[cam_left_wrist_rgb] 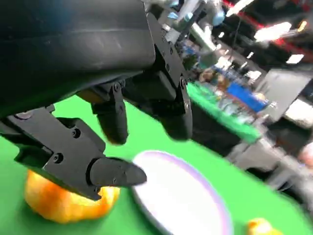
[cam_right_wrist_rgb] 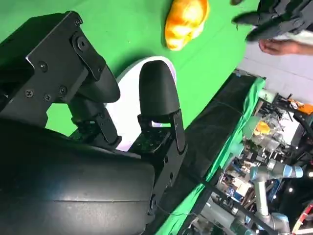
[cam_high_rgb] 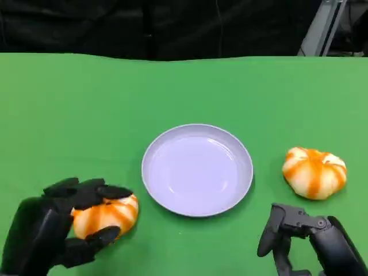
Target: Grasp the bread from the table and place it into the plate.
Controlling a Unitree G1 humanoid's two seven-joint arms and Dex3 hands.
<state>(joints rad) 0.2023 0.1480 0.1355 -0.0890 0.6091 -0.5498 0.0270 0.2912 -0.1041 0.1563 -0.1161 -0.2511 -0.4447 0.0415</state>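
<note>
- At the lower left of the head view, your left hand [cam_high_rgb: 60,221] hovers open above a bread [cam_high_rgb: 105,214]: the fingers are in the air and hide parts of it. The left wrist view shows a finger in the air in front of the bun, which seems to sit on the green table [cam_high_rgb: 86,115], not yet lifted.
- You look to be still approaching the bun, before the grasp. Next you would need to lower the hand to the bun, close the fingers on it, raise the bun off the cloth, and carry it up and to the right over the plate's rim.
- The white plate [cam_high_rgb: 245,155] sits at the centre of the head view, just beside the left bun, with nothing in it and nothing between the two.
- At the lower right, your right hand [cam_high_rgb: 299,236] hovers near the table's front edge, fingers apart and holding nothing.
- A second bun [cam_high_rgb: 314,171] lies at the right of the plate, apart from it and above the right hand; it is out of the left hand's path.
- In the right wrist view, a person's hand [cam_right_wrist_rgb: 286,46] shows at the upper right, beyond the table.
</note>
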